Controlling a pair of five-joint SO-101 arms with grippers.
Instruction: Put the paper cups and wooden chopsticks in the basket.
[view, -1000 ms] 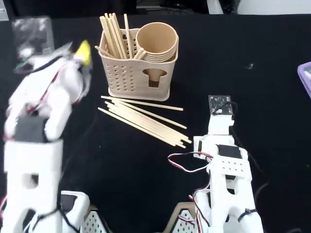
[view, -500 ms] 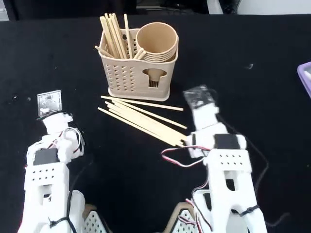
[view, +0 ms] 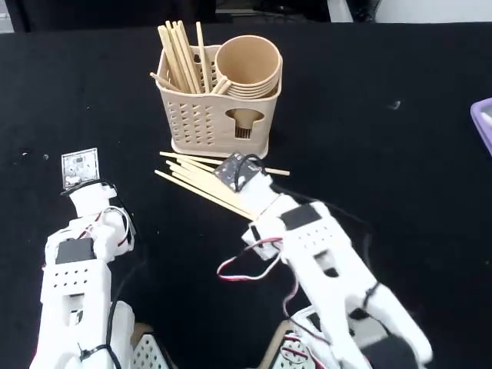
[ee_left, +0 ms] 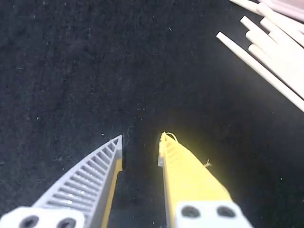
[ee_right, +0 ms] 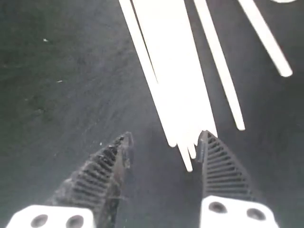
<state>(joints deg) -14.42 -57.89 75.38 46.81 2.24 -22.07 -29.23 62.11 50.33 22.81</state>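
Facing the right jaws: the loose chopsticks lie straight ahead of the right gripper; their near ends sit between its two fingertips, crowded toward one finger, with a clear gap to the other
Long axis: the sticks run away from the jaws, roughly in line with the way the gripper points; the closing line therefore crosses them, which suits a pinch
Lie on the table: in the high view the bundle is a flat, slightly fanned sheaf on the black table, slanting from the foot of the basket toward the right arm; one or two sticks lie apart from the main pack
Right jaws: apart; nothing clamped
Left jaws: the left gripper has its fingers a little apart over bare table, with nothing between them; stick ends show off to one side, well apart from its tips
Nearer arm: the right, its wrist over the bundle; the left arm stands well apart from it
Stowed: the paper cups sit stacked in one compartment of the basket; the upright chopsticks stand in the other
Judged remainder: only the loose sheaf is left to move
Judged need: centre the stick ends between the fingers, lower to the table, then close
Judged risk: a grip at the very ends may let the long sticks droop, splay or slip; outliers may be missed
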